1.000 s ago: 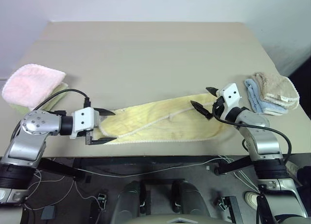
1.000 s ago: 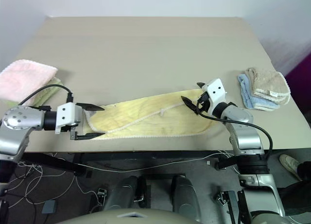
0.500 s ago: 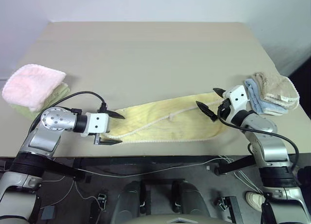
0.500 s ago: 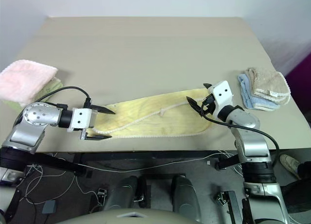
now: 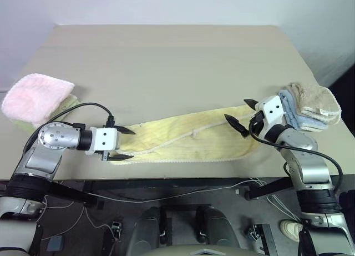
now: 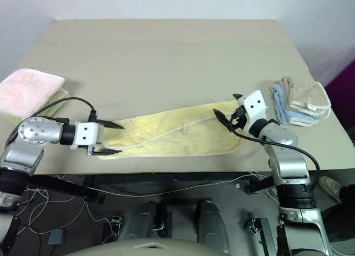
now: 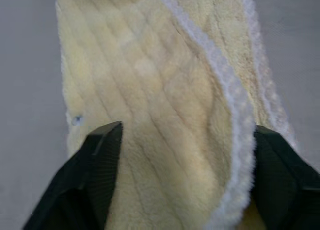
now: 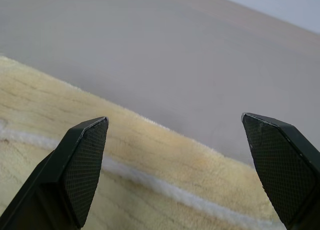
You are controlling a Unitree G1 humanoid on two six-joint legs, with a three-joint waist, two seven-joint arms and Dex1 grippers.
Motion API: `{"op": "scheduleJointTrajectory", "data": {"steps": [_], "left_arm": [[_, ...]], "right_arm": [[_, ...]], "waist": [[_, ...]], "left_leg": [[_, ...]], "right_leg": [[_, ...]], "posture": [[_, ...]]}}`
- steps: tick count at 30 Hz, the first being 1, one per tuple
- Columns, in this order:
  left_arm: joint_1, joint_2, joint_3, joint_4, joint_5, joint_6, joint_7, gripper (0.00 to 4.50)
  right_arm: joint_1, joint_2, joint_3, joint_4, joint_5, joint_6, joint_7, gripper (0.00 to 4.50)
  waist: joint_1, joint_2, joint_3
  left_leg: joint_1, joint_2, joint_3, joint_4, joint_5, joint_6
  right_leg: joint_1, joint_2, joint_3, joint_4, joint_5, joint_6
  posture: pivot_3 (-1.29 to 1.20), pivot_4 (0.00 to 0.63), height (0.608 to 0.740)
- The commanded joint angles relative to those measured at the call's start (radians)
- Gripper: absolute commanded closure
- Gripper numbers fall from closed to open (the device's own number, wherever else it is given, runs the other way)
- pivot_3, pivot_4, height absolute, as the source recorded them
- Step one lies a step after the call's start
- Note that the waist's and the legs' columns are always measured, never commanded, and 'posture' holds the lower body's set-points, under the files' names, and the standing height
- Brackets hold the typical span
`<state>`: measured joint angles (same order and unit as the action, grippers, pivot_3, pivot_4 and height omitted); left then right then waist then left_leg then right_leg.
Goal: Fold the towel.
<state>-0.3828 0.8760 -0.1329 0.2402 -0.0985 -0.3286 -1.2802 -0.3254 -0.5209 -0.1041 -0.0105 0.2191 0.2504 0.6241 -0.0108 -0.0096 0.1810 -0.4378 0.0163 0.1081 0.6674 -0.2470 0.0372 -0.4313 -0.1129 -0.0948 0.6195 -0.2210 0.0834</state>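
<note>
The pale yellow towel (image 5: 188,142) lies stretched out along the table's near edge, with one long side partly folded over itself. My left gripper (image 5: 125,143) is at the towel's left end. Its two black fingers (image 7: 100,155) stand apart on either side of the cloth, which fills the gap between them. My right gripper (image 5: 241,114) hovers wide open just above the towel's right end (image 8: 125,155), and there is nothing between its fingers.
A fluffy pink towel (image 5: 36,98) rests on a greenish one (image 5: 67,105) at the table's left edge. Folded beige (image 5: 316,100) and blue (image 5: 289,109) towels lie at the right edge, close behind my right gripper. The table (image 5: 166,61) stretches bare beyond the yellow towel.
The left gripper's fingers have drawn closer together around the towel's left end. The right gripper has stayed wide open over the right end.
</note>
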Motion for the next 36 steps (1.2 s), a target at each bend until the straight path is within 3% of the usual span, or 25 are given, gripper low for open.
{"op": "scheduleJointTrajectory", "data": {"steps": [1, 7, 8, 16, 25, 36], "left_arm": [[0.009, 0.016, 0.033, -0.049, -0.038, 0.016, -0.007, 2.28], [0.026, 0.02, 0.046, -0.068, -0.076, 0.042, -0.016, 4.36], [0.027, 0.019, 0.049, -0.069, -0.084, 0.047, -0.017, 4.48], [0.017, -0.009, 0.108, -0.066, -0.161, 0.13, 0.019, 4.48], [0.038, -0.015, 0.138, -0.056, -0.161, 0.138, 0.028, 4.48], [0.071, -0.022, 0.142, -0.077, -0.149, 0.139, 0.064, 4.48]], "right_arm": [[-0.021, -0.005, -0.009, -0.005, 0.007, -0.015, 0.004, 0.0], [-0.022, -0.004, -0.007, -0.001, 0.006, -0.019, 0.005, 0.0], [-0.022, -0.004, -0.007, -0.002, 0.006, -0.019, 0.006, 0.0], [-0.043, -0.104, 0.008, 0.01, -0.086, -0.076, 0.025, 0.0], [-0.132, -0.295, 0.147, 0.283, -0.336, -0.33, 0.068, 0.0], [-0.275, -0.309, 0.251, 0.594, -0.534, -0.568, -0.047, 0.0]], "waist": [[0.0, 0.0, 0.0], [-0.001, 0.0, 0.0], [-0.001, 0.0, 0.0], [-0.001, 0.0, 0.0], [-0.003, 0.0, 0.0], [-0.002, 0.0, 0.0]], "left_leg": [[0.0, 0.0, 0.0, 0.0, 0.0, 0.0], [0.0, 0.0, 0.0, 0.0, 0.0, -0.001], [0.0, 0.0, 0.0, 0.0, 0.0, -0.001], [0.0, 0.0, 0.0, 0.0, 0.0, -0.001], [0.0, 0.0, 0.001, 0.0, 0.001, -0.001], [0.0, 0.0, 0.001, 0.0, 0.001, -0.002]], "right_leg": [[0.0, 0.0, 0.0, 0.0, 0.0, 0.0], [0.0, 0.0, 0.0, 0.0, 0.0, 0.0], [0.0, 0.0, 0.0, 0.0, 0.0, 0.0], [0.0, 0.0, 0.0, 0.0, 0.0, 0.0], [0.0, 0.0, 0.0, 0.0, 0.0, 0.001], [0.0, 0.0, 0.001, 0.0, -0.001, 0.001]], "posture": [[0.0, 0.15, 0.74], [0.0, 0.15, 0.74], [0.0, 0.15, 0.74], [0.0, 0.15, 0.74], [0.0, 0.15, 0.74], [0.0, 0.15, 0.74]]}}
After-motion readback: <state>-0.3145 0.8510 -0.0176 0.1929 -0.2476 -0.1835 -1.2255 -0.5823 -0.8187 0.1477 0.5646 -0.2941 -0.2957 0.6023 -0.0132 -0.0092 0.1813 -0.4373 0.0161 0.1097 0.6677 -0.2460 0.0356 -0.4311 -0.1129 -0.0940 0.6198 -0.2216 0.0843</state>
